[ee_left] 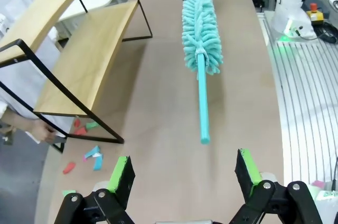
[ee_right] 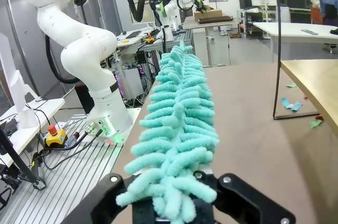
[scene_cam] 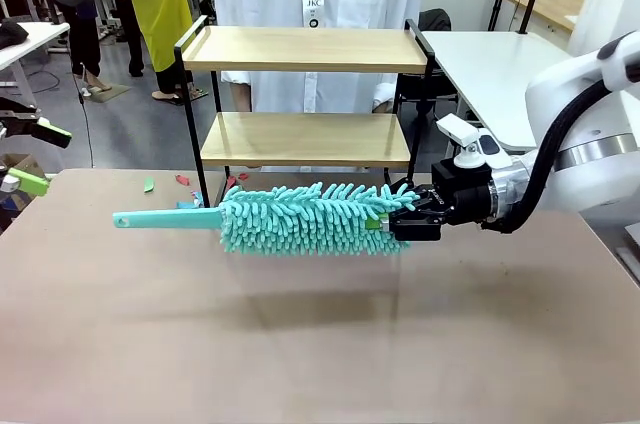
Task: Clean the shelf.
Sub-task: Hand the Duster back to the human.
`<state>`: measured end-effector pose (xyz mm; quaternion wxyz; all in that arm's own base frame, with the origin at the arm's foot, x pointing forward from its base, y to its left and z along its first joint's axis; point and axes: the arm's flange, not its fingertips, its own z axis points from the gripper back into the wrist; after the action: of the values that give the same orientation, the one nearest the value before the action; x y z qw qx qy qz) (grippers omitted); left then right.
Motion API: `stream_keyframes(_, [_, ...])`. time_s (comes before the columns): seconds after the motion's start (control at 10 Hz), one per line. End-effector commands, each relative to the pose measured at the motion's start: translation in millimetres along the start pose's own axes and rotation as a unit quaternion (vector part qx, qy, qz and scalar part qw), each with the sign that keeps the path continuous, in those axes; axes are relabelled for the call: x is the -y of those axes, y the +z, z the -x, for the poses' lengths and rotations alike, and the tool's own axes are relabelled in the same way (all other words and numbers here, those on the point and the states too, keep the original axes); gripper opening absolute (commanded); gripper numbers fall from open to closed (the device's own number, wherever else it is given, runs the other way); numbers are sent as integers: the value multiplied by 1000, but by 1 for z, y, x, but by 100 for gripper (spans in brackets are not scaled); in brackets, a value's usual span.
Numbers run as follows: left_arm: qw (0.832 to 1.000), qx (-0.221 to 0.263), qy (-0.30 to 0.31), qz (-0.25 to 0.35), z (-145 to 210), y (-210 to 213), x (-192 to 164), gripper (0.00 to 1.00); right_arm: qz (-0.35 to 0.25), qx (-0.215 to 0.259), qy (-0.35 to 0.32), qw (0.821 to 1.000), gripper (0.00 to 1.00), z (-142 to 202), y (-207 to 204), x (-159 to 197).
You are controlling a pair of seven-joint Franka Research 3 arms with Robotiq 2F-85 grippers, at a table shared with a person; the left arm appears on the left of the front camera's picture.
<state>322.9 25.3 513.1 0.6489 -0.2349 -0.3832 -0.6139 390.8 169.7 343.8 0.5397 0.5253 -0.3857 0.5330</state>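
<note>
The shelf (scene_cam: 305, 94) stands at the far edge of the tan tabletop (scene_cam: 300, 344), just in front of a person in a white shirt (scene_cam: 320, 4); its two light wooden boards sit level in the thin black frame, both bare. In front of its lower board, a teal duster (scene_cam: 300, 216) hangs lengthwise above the tabletop — fluffy head toward the robot's right, slim handle pointing left — and it looks clear of the rack, though how near the head comes to the front legs is hard to judge. The right gripper (scene_cam: 412, 221) is clenched on the tip of the duster's head, its black fingers buried in the fringe in the right wrist view. The left gripper (ee_left: 182, 174) sits back at the table's left edge with its green-padded jaws spread wide and nothing between them; from its own camera the end of the handle lies ahead of the fingers, apart from them. Small scraps (ee_left: 90, 155) — red, teal and green — lie on the tabletop beside the rack's left foot.
</note>
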Motion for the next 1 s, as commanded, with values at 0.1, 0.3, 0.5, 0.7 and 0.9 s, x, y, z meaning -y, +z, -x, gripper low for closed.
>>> stream_keyframes(0.1, [1000, 2, -4, -4, -5, -4, -2, 100, 26, 70, 32, 997, 16, -33, 25, -8])
stream_keyframes(0.3, [1000, 2, -4, -4, -5, -4, -2, 100, 70, 147, 62, 985, 16, -66, 57, -27])
stream_keyframes(0.5, [1000, 2, -4, -4, -5, -4, -2, 100, 150, 203, 114, 961, 16, -93, 93, -61])
stream_keyframes(0.7, [1000, 2, -4, -4, -5, -4, -2, 100, 254, 256, 149, 921, 16, -110, 134, -93])
stream_keyframes(0.9, [1000, 2, -4, -4, -5, -4, -2, 100, 381, 274, 160, 869, 16, -117, 166, -125])
